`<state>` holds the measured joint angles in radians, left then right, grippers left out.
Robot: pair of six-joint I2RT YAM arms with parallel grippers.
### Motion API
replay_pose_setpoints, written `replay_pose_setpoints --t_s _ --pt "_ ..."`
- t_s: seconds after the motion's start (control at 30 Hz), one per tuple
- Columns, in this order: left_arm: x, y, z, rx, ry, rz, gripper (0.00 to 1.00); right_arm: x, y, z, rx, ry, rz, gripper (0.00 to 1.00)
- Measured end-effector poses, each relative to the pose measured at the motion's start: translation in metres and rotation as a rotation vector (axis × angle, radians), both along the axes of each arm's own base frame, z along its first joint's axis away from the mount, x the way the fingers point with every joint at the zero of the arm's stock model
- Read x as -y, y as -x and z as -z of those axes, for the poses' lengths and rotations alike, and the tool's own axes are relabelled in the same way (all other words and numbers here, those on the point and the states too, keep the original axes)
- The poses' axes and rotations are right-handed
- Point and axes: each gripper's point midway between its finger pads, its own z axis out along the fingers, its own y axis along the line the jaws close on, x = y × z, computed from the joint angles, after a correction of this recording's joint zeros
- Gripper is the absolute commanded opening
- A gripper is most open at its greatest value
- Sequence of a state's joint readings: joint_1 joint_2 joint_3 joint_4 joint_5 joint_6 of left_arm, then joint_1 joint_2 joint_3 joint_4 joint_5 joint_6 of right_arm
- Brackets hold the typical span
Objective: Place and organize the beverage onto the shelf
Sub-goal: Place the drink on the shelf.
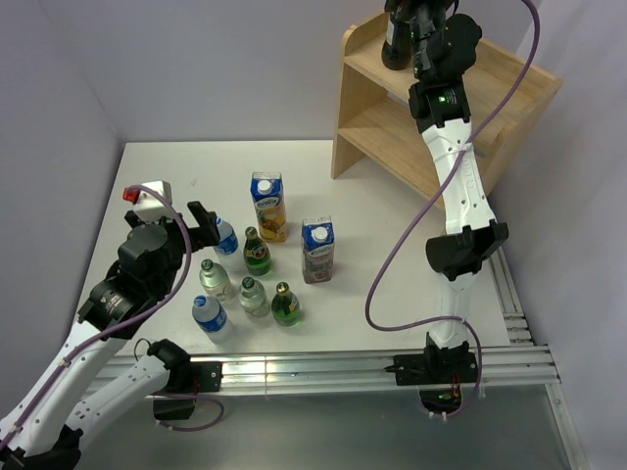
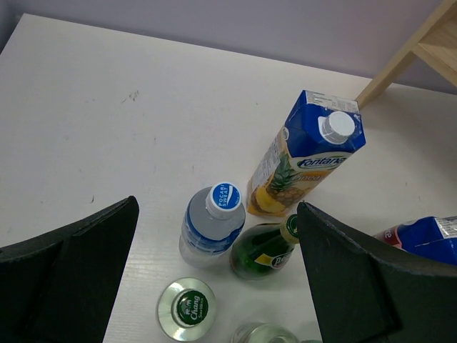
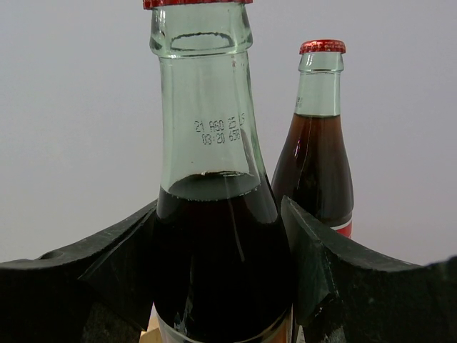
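Observation:
On the top tier of the wooden shelf (image 1: pixel 509 93), my right gripper (image 3: pixel 218 264) is shut on a red-capped dark cola bottle (image 3: pixel 214 236), which stands upright. Just behind it is a second cola bottle (image 3: pixel 318 171). In the top view a dark bottle (image 1: pixel 396 44) shows at the gripper (image 1: pixel 416 29). My left gripper (image 2: pixel 218 279) hangs open over the bottles on the table. A blue-capped water bottle (image 2: pixel 214 225) and a green glass bottle (image 2: pixel 268 246) stand beyond its fingers, untouched. Two blue-topped juice cartons (image 1: pixel 268 206) (image 1: pixel 318 250) stand nearby.
More bottles cluster on the white table (image 1: pixel 411 264): a green one (image 1: pixel 285 305), clear ones (image 1: pixel 212 278) (image 1: pixel 253 297) and a blue-capped one (image 1: pixel 211 318). A green-capped bottle (image 2: pixel 187 309) is directly below the left gripper. The shelf's lower tier (image 1: pixel 392 137) holds nothing visible.

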<state>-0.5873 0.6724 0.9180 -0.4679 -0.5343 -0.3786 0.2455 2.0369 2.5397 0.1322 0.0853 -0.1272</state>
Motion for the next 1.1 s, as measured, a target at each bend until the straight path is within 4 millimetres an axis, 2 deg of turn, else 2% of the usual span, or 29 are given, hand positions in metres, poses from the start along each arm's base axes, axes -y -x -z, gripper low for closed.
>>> replay_pose_setpoints --t_s 0.27,0.63,0.83,1.1 --pt "0.004 -0.002 0.004 -0.016 -0.003 0.019 0.99 0.0 0.001 0.002 0.013 -0.007 -0.002 0.0" --pt "0.008 -0.006 0.01 -0.04 -0.007 0.036 1.0 0.0 0.0 0.002 0.018 -0.009 -0.003 0.24" --pt "0.008 -0.006 0.01 -0.042 -0.007 0.039 0.99 0.0 -0.003 0.002 0.027 -0.01 -0.005 0.32" --pt "0.01 -0.007 0.012 -0.046 -0.007 0.044 0.99 -0.002 -0.008 0.003 0.05 -0.002 -0.018 0.37"
